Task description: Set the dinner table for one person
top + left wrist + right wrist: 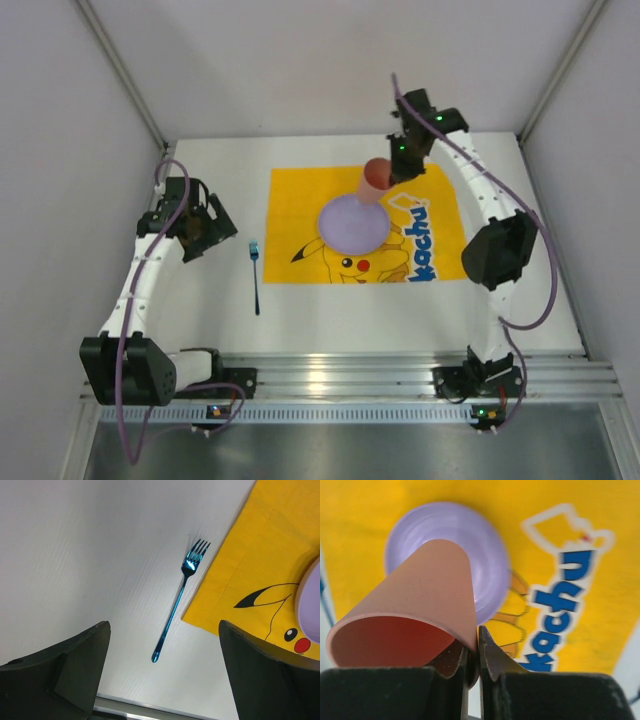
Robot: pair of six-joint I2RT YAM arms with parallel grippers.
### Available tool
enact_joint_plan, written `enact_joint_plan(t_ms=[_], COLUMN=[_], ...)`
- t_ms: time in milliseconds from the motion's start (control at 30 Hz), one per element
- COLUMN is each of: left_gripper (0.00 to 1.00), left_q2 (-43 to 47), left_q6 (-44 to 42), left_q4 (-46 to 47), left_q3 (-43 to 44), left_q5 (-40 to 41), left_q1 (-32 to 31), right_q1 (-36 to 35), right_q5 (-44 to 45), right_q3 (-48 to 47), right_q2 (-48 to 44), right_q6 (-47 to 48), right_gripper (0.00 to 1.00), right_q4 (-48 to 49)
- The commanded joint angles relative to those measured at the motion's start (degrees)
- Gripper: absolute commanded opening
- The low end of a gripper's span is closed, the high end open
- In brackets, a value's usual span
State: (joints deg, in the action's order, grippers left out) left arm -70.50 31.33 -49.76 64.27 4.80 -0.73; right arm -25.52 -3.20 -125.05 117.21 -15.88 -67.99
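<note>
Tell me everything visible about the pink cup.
The pink cup is a smooth, tapered tumbler, plastic by its look, salmon outside and darker red inside. It is tilted, base down, mouth toward the wrist camera. The right end effector is shut on its rim wall, one finger inside, one outside. It hangs over the lilac plate on the yellow mat; it is not touching the plate.
</note>
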Motion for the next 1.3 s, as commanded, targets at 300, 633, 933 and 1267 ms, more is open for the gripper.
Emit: enact_joint_plan(t_ms=[300,633,933,1267], left_gripper=[0.93,0.93,0.93,0.9], left_q2=[0.0,-0.7,-1.5,-5.0], left_q6=[0.1,-0.3,-0.9,1.1], left_q4=[0.9,0.5,0.9,5.9], left_q3=[-0.5,-0.6,-0.9,-7.9], left_q5=[-4.4,-4.4,-4.5,-6.3], left_q1=[0.3,0.3,0.3,-1.0], right_q1=[15.7,16.9,17.4,12.3], right_q5=[10.9,14.9,12.8,10.4], right_q3=[-15.1,-13.0,-14.4,6.1], right_q2=[13.4,18.4,16.2,-11.2], right_q6=[-5.0,-5.1,-5.0,-7.8], right_gripper=[0.0,0.08,0.87,1.0], right_q4=[-5.8,-5.7,-4.9,4.4])
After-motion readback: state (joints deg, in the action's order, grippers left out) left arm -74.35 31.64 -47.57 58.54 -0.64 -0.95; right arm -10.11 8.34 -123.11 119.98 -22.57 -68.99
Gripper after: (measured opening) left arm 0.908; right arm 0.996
